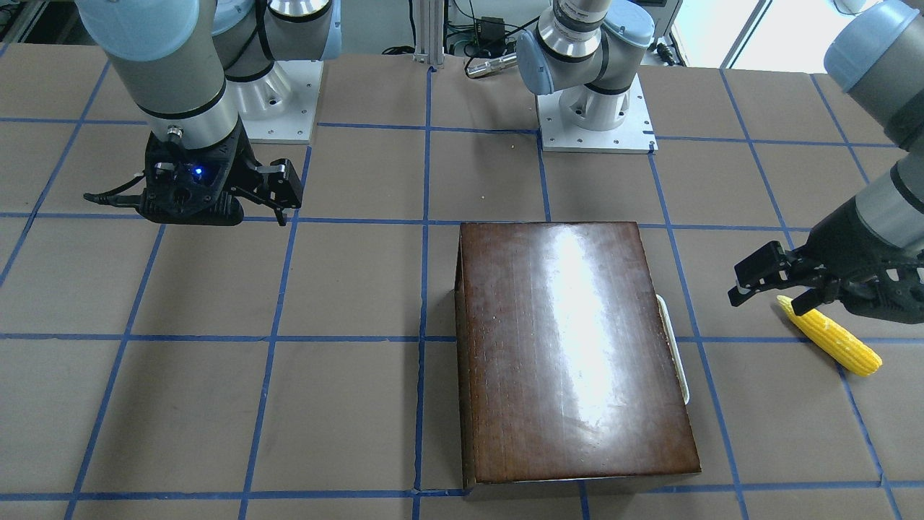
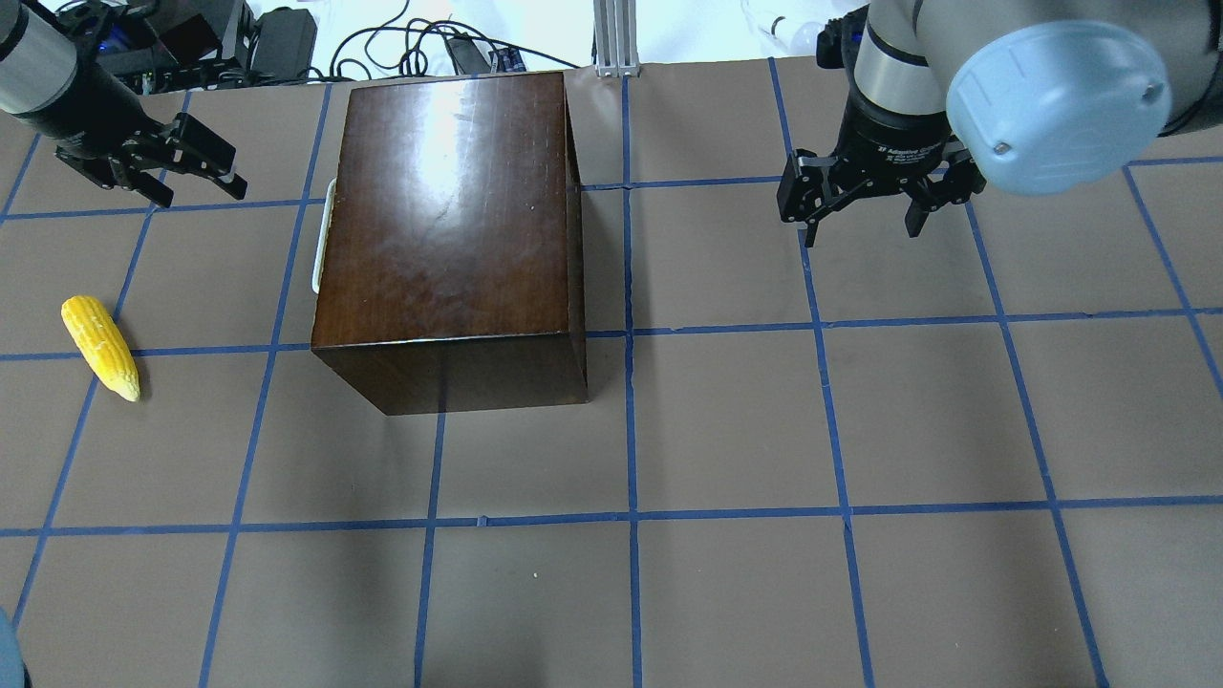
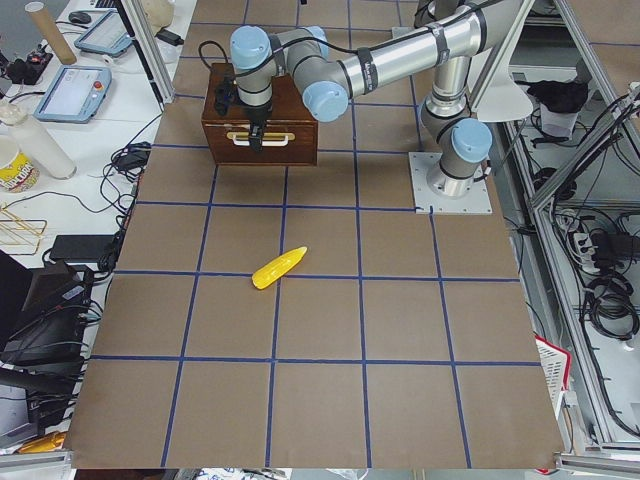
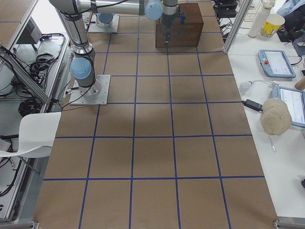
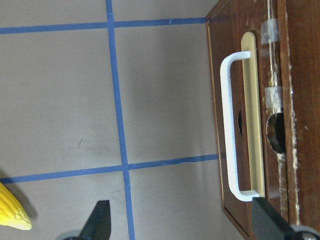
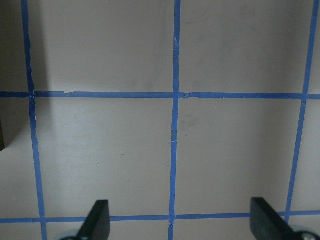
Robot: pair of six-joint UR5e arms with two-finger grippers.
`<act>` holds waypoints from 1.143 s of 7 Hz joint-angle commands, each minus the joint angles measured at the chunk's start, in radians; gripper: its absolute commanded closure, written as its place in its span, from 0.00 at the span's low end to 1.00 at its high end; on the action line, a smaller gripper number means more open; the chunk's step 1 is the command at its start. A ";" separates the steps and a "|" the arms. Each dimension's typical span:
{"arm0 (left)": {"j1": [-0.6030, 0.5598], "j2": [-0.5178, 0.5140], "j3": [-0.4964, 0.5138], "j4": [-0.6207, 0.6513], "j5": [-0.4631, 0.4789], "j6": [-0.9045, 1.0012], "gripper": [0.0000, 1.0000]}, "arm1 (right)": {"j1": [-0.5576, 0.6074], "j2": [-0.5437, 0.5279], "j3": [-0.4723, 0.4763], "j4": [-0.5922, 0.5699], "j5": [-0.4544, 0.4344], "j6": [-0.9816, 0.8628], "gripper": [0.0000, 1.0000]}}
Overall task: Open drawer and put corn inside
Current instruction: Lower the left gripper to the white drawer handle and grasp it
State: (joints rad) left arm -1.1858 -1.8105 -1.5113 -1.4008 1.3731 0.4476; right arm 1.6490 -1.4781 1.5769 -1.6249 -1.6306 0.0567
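Overhead exterior is showing the left gripper (image 2: 201, 191) hovering with jaws spread, gripping nothing; the right gripper (image 2: 860, 234), likewise spread and empty, is hanging well apart from box and corn. The drawer (image 5: 215, 90) is sitting shut in the box (image 2: 449, 210), its white handle (image 5: 227, 130) lying ahead of the left pincer, off toward one finger. The corn (image 2: 100, 346) is lying on the table (image 2: 726, 430) beyond the opposite finger. To open cleanly, I am judging it needs centring on the handle's bar, closing across it, then pulling straight outward.
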 commanded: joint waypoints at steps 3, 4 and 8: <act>0.000 -0.094 -0.018 0.060 -0.118 0.022 0.00 | 0.000 0.001 0.000 -0.001 0.000 0.000 0.00; 0.000 -0.128 -0.018 0.060 -0.120 0.022 0.00 | 0.000 0.001 0.000 0.000 0.000 0.000 0.00; -0.006 -0.147 -0.029 0.054 -0.167 0.020 0.00 | 0.000 -0.001 0.000 0.000 0.002 0.000 0.00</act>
State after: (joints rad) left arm -1.1895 -1.9559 -1.5336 -1.3433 1.2241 0.4677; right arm 1.6490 -1.4774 1.5770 -1.6253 -1.6293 0.0568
